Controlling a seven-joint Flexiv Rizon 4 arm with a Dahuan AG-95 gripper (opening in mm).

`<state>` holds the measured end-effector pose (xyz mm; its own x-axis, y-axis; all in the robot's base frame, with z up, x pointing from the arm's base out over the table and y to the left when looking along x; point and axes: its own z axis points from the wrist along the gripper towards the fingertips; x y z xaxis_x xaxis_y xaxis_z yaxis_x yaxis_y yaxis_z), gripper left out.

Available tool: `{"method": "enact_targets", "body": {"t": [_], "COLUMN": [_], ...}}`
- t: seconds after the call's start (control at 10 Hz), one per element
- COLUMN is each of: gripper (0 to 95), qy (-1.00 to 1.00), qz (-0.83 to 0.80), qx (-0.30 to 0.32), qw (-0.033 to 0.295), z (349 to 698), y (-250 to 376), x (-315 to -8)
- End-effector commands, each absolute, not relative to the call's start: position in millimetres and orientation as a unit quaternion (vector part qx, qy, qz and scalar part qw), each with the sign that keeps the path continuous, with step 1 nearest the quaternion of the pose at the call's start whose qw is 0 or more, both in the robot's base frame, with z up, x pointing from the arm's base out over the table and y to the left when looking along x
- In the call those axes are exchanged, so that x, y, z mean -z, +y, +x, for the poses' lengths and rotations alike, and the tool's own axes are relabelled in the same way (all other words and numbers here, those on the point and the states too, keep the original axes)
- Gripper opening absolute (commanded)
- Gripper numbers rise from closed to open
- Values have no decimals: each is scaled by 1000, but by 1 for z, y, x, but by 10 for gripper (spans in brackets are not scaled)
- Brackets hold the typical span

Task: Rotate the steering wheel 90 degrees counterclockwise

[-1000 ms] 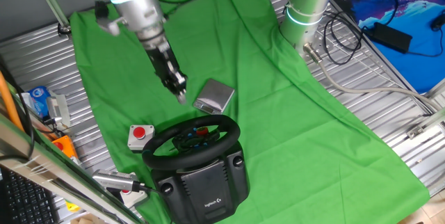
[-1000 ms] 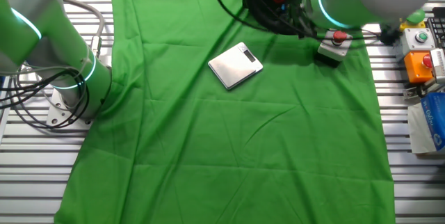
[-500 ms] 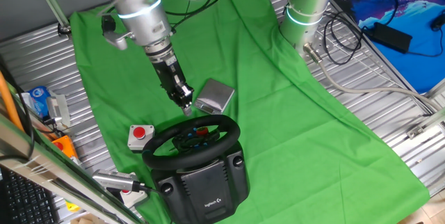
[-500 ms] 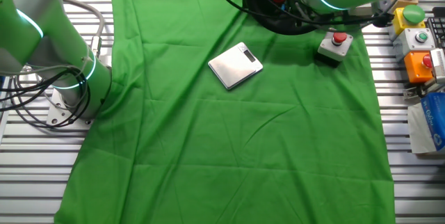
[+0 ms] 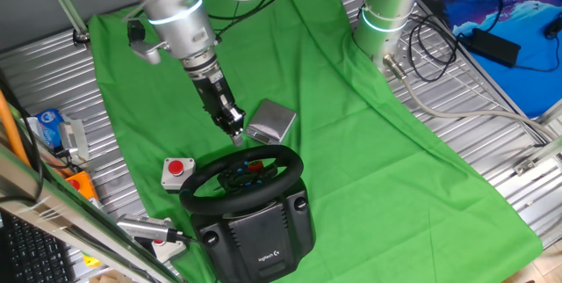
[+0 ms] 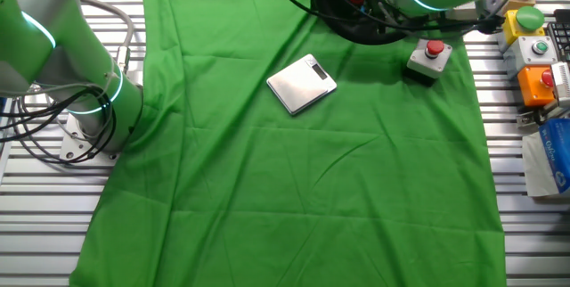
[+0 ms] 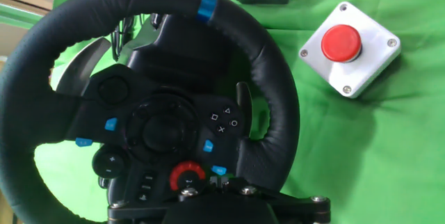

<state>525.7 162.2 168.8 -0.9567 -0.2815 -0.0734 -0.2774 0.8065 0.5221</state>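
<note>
Green-draped worktop: claw halted just beyond the steering wheel.
Descent stopped since half a second ago; rim ungrasped, jaws shut.

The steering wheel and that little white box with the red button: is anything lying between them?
No. In the hand view, only bare green cloth separates the steering wheel from the white box.

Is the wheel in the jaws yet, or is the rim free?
Free. The gripper hangs just above the steering wheel rim's far edge, and the hand view shows the rim unclamped. The jaws are closed.
</note>
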Motion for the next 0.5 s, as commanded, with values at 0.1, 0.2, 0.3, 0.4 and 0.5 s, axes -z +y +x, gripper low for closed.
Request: {"method": "enact_targets", "body": {"t": [0.1, 0.2, 0.3, 0.4, 0.5], "gripper": [0, 0, 0, 0, 0], "qy": [-949, -949, -948, -948, -946], "qz": [155, 157, 158, 158, 165], "qx": [273, 274, 275, 275, 277], "qw": [14, 22, 23, 25, 28], "z": [525, 525, 525, 525, 525], "y": [162, 162, 162, 162, 162], "x": [-168, -168, -168, -168, -168]}}
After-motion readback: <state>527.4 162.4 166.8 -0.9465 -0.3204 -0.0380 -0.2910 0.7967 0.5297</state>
